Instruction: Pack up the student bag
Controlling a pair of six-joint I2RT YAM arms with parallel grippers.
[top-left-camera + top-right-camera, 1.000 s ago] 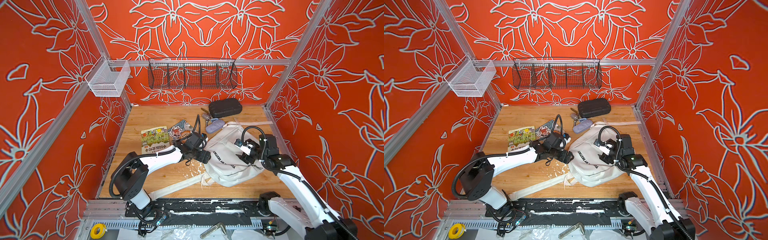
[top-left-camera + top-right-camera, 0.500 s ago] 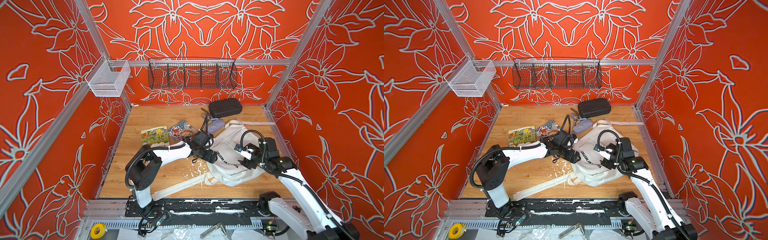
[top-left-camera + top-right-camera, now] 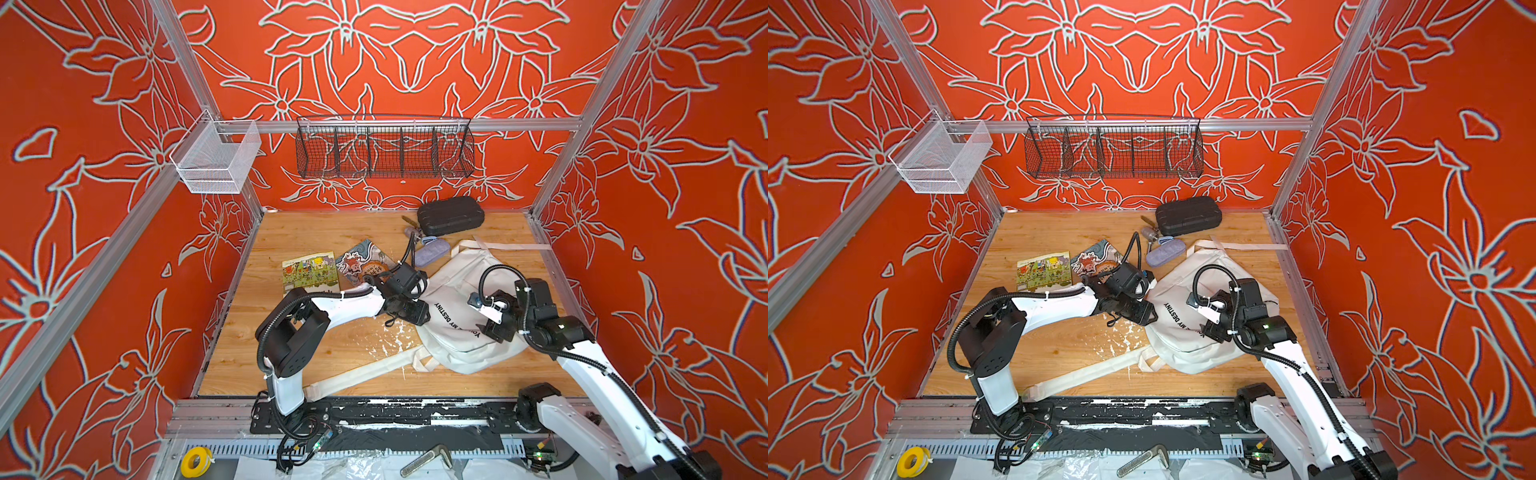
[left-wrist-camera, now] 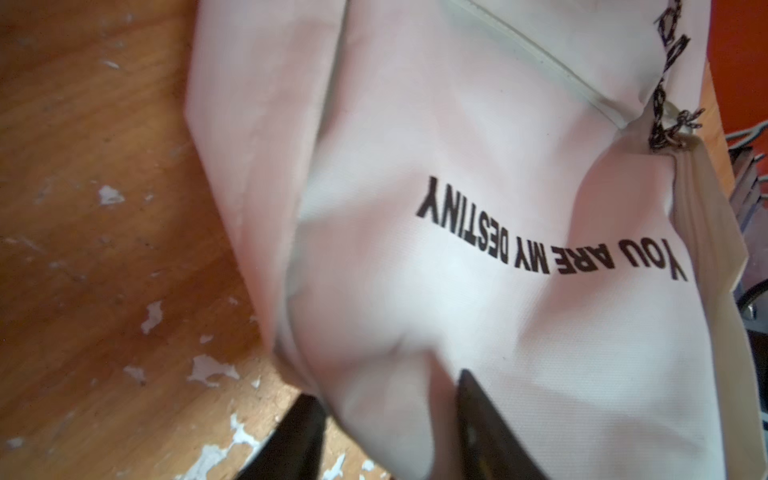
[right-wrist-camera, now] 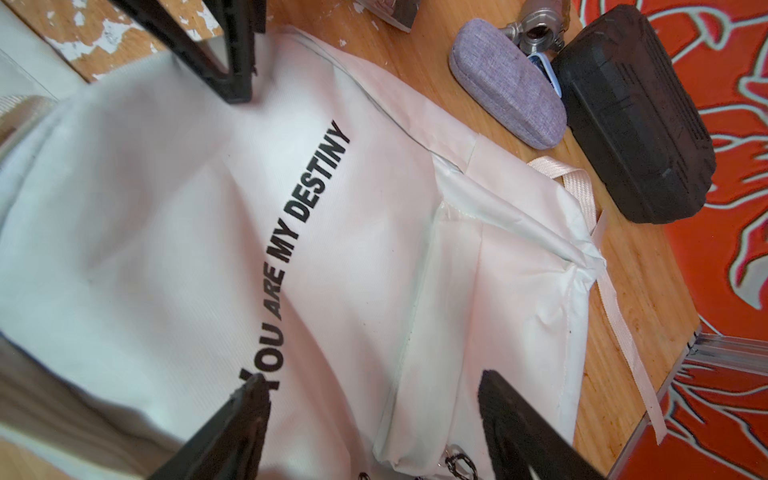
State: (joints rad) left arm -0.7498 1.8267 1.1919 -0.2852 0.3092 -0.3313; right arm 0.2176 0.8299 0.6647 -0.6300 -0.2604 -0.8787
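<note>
Left gripper (image 4: pixel 384 386) seems to pinch the student bag (image 3: pixel 457 349) at its left edge. Right gripper (image 5: pixel 372 378) hangs wide open above it. Open table (image 3: pixel 332 357) lies near left.

Student bag (image 3: pixel 457 349) on tabletop (image 3: pixel 316 232), pouch (image 3: pixel 432 254) and case (image 3: pixel 451 215) behind it, books (image 3: pixel 309 272) to its left.

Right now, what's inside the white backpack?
Nothing shows: the student bag hides its interior under its own fabric. Two books, a lavender pouch and a black case lie outside it on the table.
</note>
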